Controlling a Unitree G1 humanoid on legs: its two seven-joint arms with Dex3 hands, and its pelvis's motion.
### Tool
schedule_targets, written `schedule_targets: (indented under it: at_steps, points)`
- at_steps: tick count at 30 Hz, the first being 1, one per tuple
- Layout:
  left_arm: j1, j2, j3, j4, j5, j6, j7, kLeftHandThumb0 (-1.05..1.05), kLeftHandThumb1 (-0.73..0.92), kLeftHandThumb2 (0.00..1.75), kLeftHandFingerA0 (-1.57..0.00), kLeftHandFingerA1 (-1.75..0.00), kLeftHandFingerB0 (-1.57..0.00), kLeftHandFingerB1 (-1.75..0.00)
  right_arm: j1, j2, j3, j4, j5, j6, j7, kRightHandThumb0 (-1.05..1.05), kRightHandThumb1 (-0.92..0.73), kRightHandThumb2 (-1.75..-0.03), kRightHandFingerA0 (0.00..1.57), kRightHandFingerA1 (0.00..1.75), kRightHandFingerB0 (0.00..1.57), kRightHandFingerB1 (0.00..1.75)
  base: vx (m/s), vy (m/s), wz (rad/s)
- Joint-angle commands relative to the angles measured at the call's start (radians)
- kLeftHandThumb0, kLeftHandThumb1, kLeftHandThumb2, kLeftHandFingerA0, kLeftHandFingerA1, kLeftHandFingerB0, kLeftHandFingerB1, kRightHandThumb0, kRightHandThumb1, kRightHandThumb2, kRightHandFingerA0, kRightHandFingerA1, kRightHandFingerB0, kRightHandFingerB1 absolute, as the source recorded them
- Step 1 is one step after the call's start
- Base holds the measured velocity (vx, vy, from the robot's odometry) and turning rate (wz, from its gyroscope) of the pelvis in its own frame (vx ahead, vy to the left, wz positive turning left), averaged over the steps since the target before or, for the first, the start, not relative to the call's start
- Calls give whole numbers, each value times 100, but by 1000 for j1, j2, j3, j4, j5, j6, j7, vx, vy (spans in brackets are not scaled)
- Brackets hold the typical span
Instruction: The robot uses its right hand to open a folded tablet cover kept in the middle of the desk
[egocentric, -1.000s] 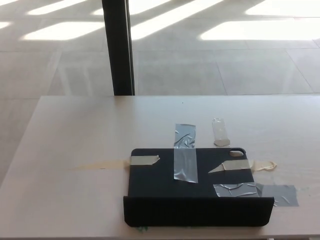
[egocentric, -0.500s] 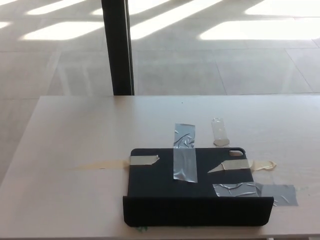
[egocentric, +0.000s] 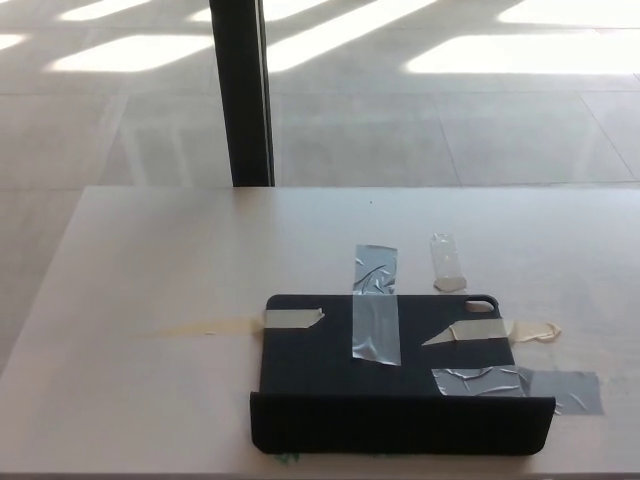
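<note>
Head view, scanned left to right: neither of my hands was in frame, so I could not tell whether the fingers of either were apart or together. Pale desk (egocentric: 150, 260) bare on its left part, apart from a yellowish tape streak (egocentric: 205, 328) running toward the cover. The black tablet cover (egocentric: 385, 370) lay flat near the front edge of the desk, a little right of centre, with a raised dark flap (egocentric: 400, 424) along its near side. A beige tape piece (egocentric: 292, 319) sat at its upper left corner, a grey tape strip (egocentric: 375, 305) crossed its far edge onto the desk, a second beige strip (egocentric: 490, 331) ran off its right side, and a crumpled grey strip (egocentric: 520, 384) ran off its lower right. A clear tape scrap (egocentric: 447, 262) lay on the desk just beyond the far edge. Judgement: cover appeared shut; the opening was not yet begun, my right hand's reach was already under way, the rest of it and the lift remained, and the tapes may resist lifting
</note>
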Motion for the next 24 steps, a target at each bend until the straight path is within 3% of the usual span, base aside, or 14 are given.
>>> schedule_targets:
  at_steps: [1,2,5,7,8,10,11,12,16,17,21,22,23,24]
  points:
    - [-7,51,20,23,-78,50,26,-28,41,63,-80,-90,-77,-85,-29,-131,328,-55,-352,-91,81,-60,-43,-84,65,67,52,58,0,0,0]
    - [-8,52,20,21,-79,52,28,-28,41,63,-80,-90,-77,-85,-32,-159,376,-67,-394,-79,97,-62,-56,-58,64,52,54,41,0,0,0]
    - [-9,51,22,15,-81,53,32,-29,41,64,-78,-89,-76,-84,-42,-213,452,-67,-451,-90,135,-66,-55,-57,51,47,45,36,0,0,0]
    - [-12,53,24,15,-85,54,28,-28,41,64,-78,-90,-77,-85,-60,-263,520,-79,-497,-57,183,-75,-51,-65,42,47,35,36,0,0,0]
    - [-16,53,23,16,-84,53,31,-27,41,64,-79,-90,-79,-86,-68,-270,541,-72,-508,-70,191,-74,-46,-89,44,58,23,42,0,0,0]
    - [-21,54,19,16,-81,52,28,-27,41,64,-77,-89,-78,-85,-90,-281,595,-42,-531,-116,208,-73,-45,-89,44,59,23,42,0,0,0]
    - [-24,54,18,17,-81,54,32,-27,42,64,-76,-88,-78,-85,-99,-294,625,-53,-548,-87,227,-79,-54,-62,38,43,34,34,0,0,0]
    - [-27,54,21,24,-83,50,33,-26,41,63,-76,-89,-77,-85,-107,-293,668,-30,-577,-127,230,-76,-47,-90,34,53,29,45,0,0,0]
    - [-30,53,13,25,-78,43,37,-27,39,64,-80,-90,-79,-86,-119,-311,753,-32,-601,-110,268,-82,-56,-97,31,52,30,46,0,0,0]
    - [-34,55,12,21,-80,49,40,-27,40,64,-80,-91,-78,-85,-126,-311,788,-20,-623,-121,271,-82,-62,-102,39,56,29,46,0,0,0]
    - [-37,59,10,21,-83,51,32,-26,42,63,-79,-90,-79,-86,-145,-303,881,25,-677,-105,266,-84,-64,-109,41,57,37,49,0,0,0]
    - [-39,60,7,24,-80,47,34,-26,42,63,-79,-89,-79,-86,-149,-301,903,39,-691,-111,262,-88,-84,-65,44,47,45,36,0,0,0]
    - [-40,59,4,22,-78,47,35,-27,41,63,-79,-89,-80,-86,-156,-304,929,48,-706,-98,271,-91,-87,-66,43,46,43,35,0,0,0]
    - [-41,60,2,22,-77,49,34,-27,40,64,-80,-89,-81,-86,-167,-309,956,49,-721,-71,297,-93,-74,-118,32,53,32,45,0,0,0]
